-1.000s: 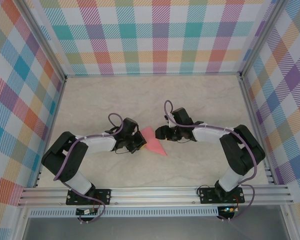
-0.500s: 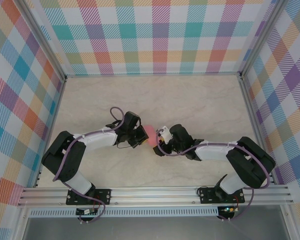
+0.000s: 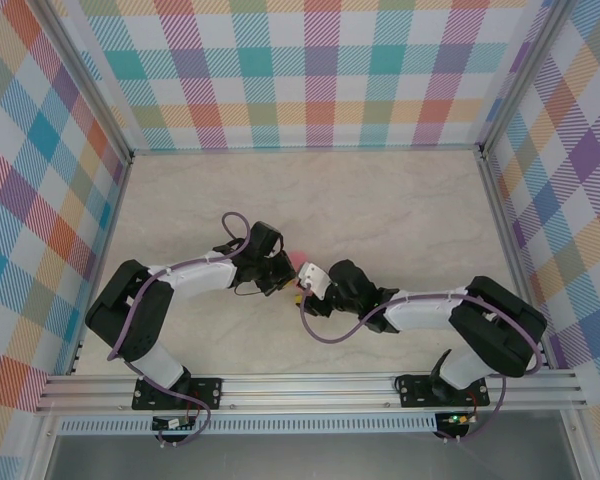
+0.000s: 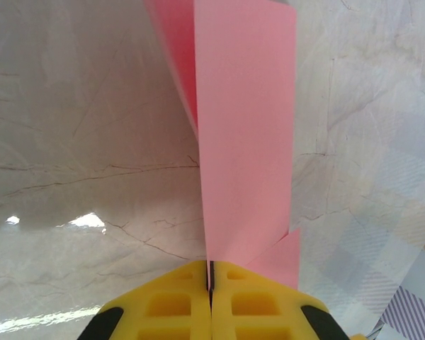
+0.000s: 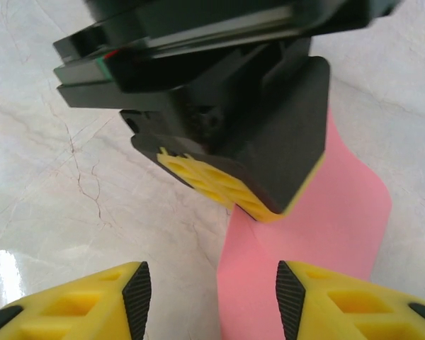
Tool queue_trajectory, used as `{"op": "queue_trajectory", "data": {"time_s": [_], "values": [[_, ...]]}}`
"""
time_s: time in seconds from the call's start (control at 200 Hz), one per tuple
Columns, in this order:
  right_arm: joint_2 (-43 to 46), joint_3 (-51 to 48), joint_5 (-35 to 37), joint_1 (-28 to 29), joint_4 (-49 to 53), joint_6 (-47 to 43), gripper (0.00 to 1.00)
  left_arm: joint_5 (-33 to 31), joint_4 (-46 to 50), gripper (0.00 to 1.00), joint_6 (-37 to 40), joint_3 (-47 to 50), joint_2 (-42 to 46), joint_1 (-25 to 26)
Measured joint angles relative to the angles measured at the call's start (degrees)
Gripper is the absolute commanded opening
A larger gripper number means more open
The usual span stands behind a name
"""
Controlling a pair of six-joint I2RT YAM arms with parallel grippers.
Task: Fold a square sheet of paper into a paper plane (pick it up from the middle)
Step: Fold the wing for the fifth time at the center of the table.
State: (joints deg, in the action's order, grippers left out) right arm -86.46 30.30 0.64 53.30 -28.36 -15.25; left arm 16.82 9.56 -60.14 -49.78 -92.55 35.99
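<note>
The folded pink paper (image 4: pixel 244 142) was held pinched between the left fingers (image 4: pixel 191 290), which were pressed tightly together on its near edge. The sheet showed its broad face above the marbled table (image 4: pixel 71 142). The right fingers (image 5: pixel 340 297) were spread apart with nothing gripped. The paper's end was seen in the gap between them, though contact could not be told. From above, the paper was seen near the table's middle, between both arms.

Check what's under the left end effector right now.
The folded pink paper sticks out below the shut left end effector, with the marble table beneath. The edge pinched between its pads is hidden.
</note>
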Motion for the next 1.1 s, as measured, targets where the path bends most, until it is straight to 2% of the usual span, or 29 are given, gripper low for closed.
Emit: {"op": "queue_trajectory", "data": {"time_s": [0.235,0.52,0.87,0.97,1.105], "values": [[-4.6,0.0,3.6,1.4,-2.6,-3.7,0.47,0.0,0.9,0.06,0.2,-0.1,0.0,0.0],[-8.4,0.1,7.8,1.5,-7.0,-6.5,0.32,0.0,1.0,0.05,0.7,-0.4,0.0,0.0],[-12.6,1.3,9.8,1.5,-10.6,-8.0,0.22,-0.7,1.1,0.06,1.0,-0.4,0.0,0.0],[-12.9,1.6,9.9,1.5,-10.7,-7.9,0.17,-1.0,1.4,0.10,1.2,-0.4,0.0,-0.2],[-13.2,1.9,9.6,1.4,-10.6,-6.5,0.11,-1.5,2.9,0.22,1.8,-0.4,0.2,-0.9]]}}
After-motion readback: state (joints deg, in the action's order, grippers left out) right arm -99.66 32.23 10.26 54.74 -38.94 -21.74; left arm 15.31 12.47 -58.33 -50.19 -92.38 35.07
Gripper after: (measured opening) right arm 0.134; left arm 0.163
